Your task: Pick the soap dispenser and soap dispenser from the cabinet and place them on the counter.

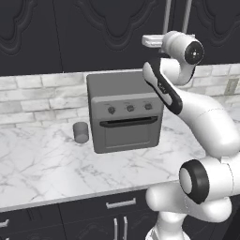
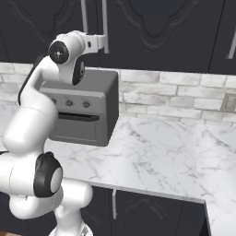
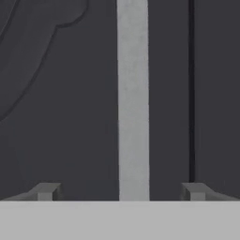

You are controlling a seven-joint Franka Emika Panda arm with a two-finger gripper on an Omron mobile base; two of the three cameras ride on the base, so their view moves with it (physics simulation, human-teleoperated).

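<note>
Above the toaster oven [image 1: 124,111] | cabinet [image 1: 93,33] doors shut, soap dispensers unseen | tabletop [image 1: 47,164] under the oven, grey cup [image 1: 81,132] left of it | fingers [image 3: 47,191] spread wide astride the silver bar handle [image 3: 133,98], gripping nothing

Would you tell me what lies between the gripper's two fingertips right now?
In the hand view, the cabinet's silver bar handle stands between the open gripper's fingertips.
</note>
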